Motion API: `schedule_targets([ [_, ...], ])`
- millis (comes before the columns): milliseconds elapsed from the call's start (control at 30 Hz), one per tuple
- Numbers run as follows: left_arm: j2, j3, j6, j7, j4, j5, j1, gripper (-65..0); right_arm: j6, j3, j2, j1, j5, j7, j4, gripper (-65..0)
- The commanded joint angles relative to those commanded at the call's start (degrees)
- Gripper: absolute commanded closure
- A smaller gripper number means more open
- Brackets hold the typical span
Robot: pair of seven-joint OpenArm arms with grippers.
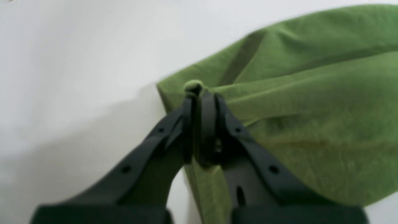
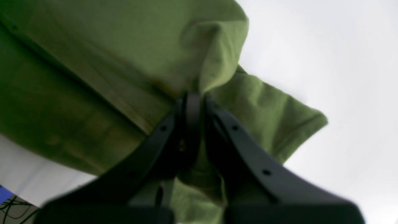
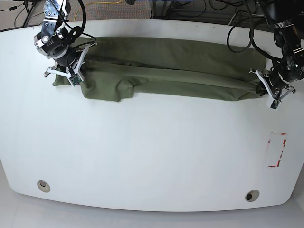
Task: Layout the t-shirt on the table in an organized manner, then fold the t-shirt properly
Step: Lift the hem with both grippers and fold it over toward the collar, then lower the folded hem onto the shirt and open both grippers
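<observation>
White gloss fills the near half of your bench (image 3: 142, 156), with two metal grommets (image 3: 43, 185) close to the front edge and a red tape rectangle (image 3: 277, 150) toward the base view's right. Farther back, the shirt (image 3: 171, 71) lies stretched into a long olive band across the bench, folded lengthwise with soft creases, its bulk bunching a little toward the base view's left. At the band's right end in that view, your left claw (image 3: 264, 88) is clamped on the cloth: the wrist view shows both fingers (image 1: 186, 115) pressed together with a small nub of green fabric poking out above the tips, and the shirt (image 1: 311, 109) spreading away to the right over the white top. At the opposite end, your right claw (image 3: 71, 71) is likewise closed on the shirt, its fingers (image 2: 192, 109) pinching a gathered fold, with cloth (image 2: 93, 77) draping to the left and a loose corner (image 2: 295, 124) hanging to the right. Behind the bench's far edge, dark cables (image 3: 199, 9) and a yellow one lie on the floor.
</observation>
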Motion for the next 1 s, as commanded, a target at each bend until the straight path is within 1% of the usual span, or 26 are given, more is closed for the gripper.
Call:
schedule_targets([
  [100, -1.1, 0.4, 0.0, 0.0, 0.1, 0.0, 1.2, 0.0, 0.00, -0.1, 0.0, 0.0, -0.4, -0.1, 0.0, -0.3],
  [133, -1.3, 0.4, 0.0, 0.0, 0.1, 0.0, 1.6, 0.0, 0.00, -0.1, 0.0, 0.0, -0.4, -0.1, -0.1, -1.4],
  [200, -1.3, 0.4, 0.0, 0.0, 0.1, 0.0, 1.8, -0.8, 0.00, 0.0, 0.0, -0.1, -0.4, -0.1, -0.1, -7.0],
  [233, -1.3, 0.4, 0.0, 0.0, 0.1, 0.0, 1.8, -3.1, 0.00, 0.2, 0.0, -0.1, -0.4, -0.1, 0.0, -11.3],
  [267, -1.3, 0.4, 0.0, 0.0, 0.1, 0.0, 1.9, -7.5, 0.00, 0.2, 0.0, -0.1, -0.4, -0.1, 0.0, -17.3],
  [300, -1.3, 0.4, 0.0, 0.0, 0.1, 0.0, 1.9, -9.3, 0.00, 0.2, 0.0, -0.1, -0.4, -0.1, 0.1, -19.3],
  [333, -1.4, 0.4, 0.0, 0.1, 0.1, 0.0, 1.9, -16.2, 0.00, 0.2, 0.0, -0.1, -0.1, -0.1, 0.1, -26.2],
  [367, -1.4, 0.4, 0.0, 0.2, 0.1, 0.0, 1.9, -21.2, 0.00, 0.2, 0.0, -0.1, 0.0, -0.1, 0.2, -30.3],
  [433, -1.4, 0.3, 0.0, 1.1, 0.3, 0.0, 1.7, -32.4, 0.00, 0.3, 0.0, 0.4, 0.0, -0.1, 0.2, -36.0],
  [500, -1.4, 0.1, 0.0, 2.2, 1.5, 0.0, 1.4, -40.0, 0.00, 0.3, 0.0, 0.5, 0.0, -0.1, 0.2, -37.3],
  [567, -1.4, 0.1, 0.0, 3.3, 3.4, 0.0, 1.4, -43.5, 0.00, 0.2, -0.1, 1.2, 0.0, -0.1, 0.5, -37.1],
  [633, -1.4, 0.1, 0.0, 4.4, 5.9, 0.0, 1.4, -43.1, 0.00, 0.2, -0.1, 2.0, 0.1, -0.1, 0.6, -37.1],
  [800, -1.4, 0.1, 0.0, 6.9, 12.0, 0.0, 0.3, -42.2, 0.00, 0.6, -2.9, 6.4, -0.4, -0.1, 0.4, -37.1],
  [1000, -1.1, 0.0, 0.0, 8.4, 14.9, 0.0, -0.6, -42.1, 0.00, 1.4, -5.3, 12.7, -0.4, -0.1, -3.9, -37.1],
])
